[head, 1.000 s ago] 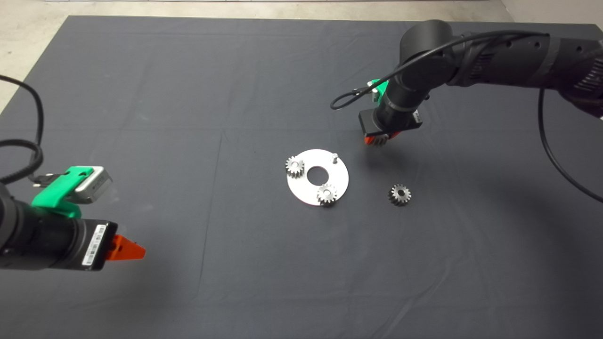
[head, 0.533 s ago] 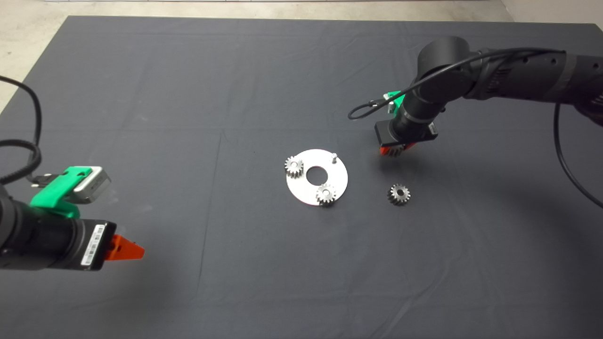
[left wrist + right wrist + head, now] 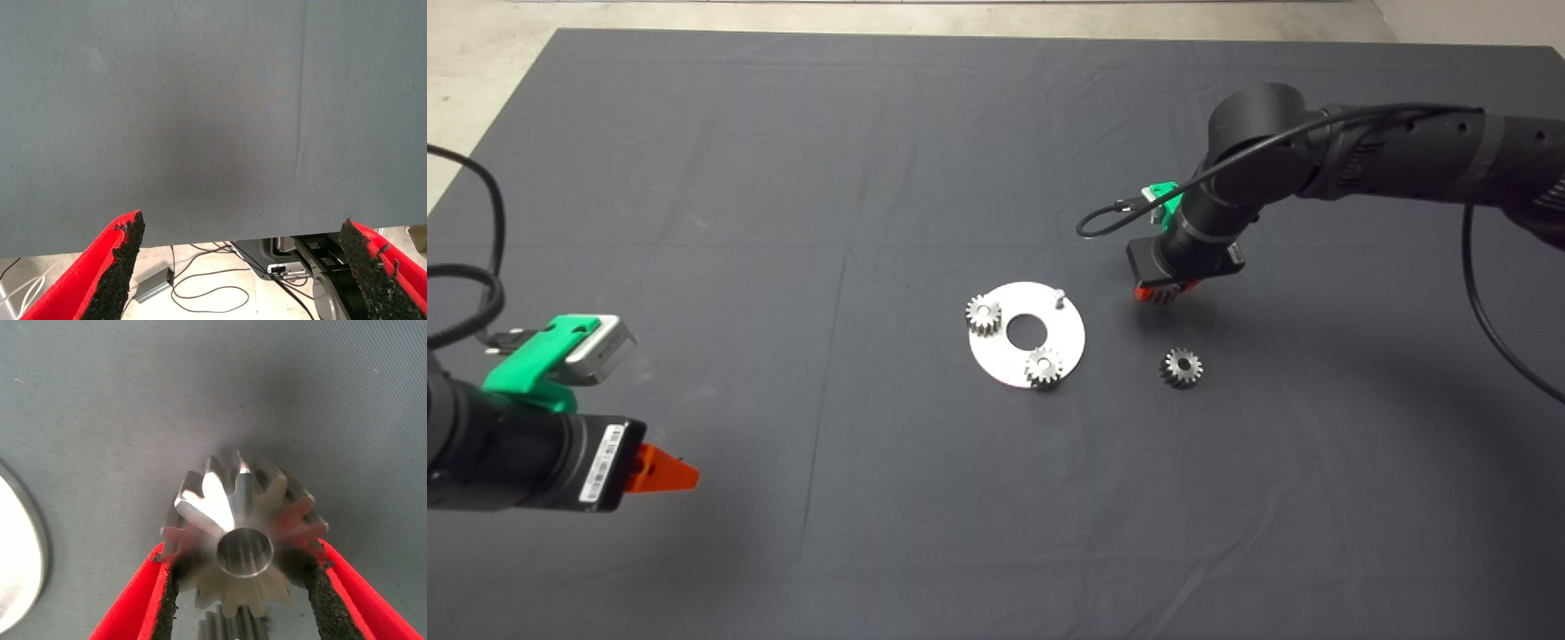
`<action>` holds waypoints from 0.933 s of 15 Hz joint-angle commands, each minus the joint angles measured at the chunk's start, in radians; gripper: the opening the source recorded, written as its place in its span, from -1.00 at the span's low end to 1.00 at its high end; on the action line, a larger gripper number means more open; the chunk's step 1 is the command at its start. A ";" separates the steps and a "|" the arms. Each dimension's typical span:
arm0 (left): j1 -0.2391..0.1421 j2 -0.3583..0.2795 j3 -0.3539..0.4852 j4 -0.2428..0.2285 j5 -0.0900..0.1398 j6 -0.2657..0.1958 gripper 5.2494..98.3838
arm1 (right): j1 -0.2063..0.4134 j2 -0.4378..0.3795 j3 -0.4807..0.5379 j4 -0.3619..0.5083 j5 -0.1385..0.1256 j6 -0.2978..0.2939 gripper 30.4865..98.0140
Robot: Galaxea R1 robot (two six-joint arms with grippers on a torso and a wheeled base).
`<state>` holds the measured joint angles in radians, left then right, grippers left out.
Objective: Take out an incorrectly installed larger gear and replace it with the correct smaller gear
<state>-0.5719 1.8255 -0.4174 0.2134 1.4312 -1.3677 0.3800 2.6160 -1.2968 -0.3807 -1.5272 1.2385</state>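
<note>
The dark mat [image 3: 783,178] covers the whole table under me. My right arm [image 3: 1360,164] reaches in from the right edge and bends down over the mat, just to the right of the round silver plate [image 3: 1060,347]. My left arm waits at the near left edge, its wrist camera looking across bare mat to the cables on the floor beyond.

My right gripper [image 3: 1158,292] hangs a little above the mat, clamped on the larger gear [image 3: 243,540]: my two red fingers [image 3: 133,600] press their black pads against its long pointed teeth on both sides, the centre bore facing my wrist camera. My left gripper [image 3: 243,267] has its fingers spread wide, with nothing between them.

On the plate, two small gears sit on pins, one at the left rim [image 3: 983,315] and one at the near rim [image 3: 1043,366]. The far pin [image 3: 1058,298] stands bare. The smaller gear [image 3: 1182,366] lies flat on the mat, to the right of the plate and nearer than my right gripper, apart from both.
</note>
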 commanded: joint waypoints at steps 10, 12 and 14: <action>-0.011 -0.004 0.012 -0.006 0.005 -0.001 0.49 | 0.028 0.014 0.018 -0.007 -0.079 0.001 -0.31; -0.011 -0.004 0.007 -0.006 0.005 0.002 0.49 | 0.030 0.015 0.032 0.055 -0.080 0.003 -0.31; -0.011 -0.002 0.004 -0.006 0.003 0.002 0.49 | 0.031 0.013 0.074 0.118 -0.080 0.012 -0.31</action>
<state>-0.5719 1.8232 -0.4170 0.2136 1.4313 -1.3672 0.3823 2.6215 -1.2869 -0.3739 -1.5269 1.2387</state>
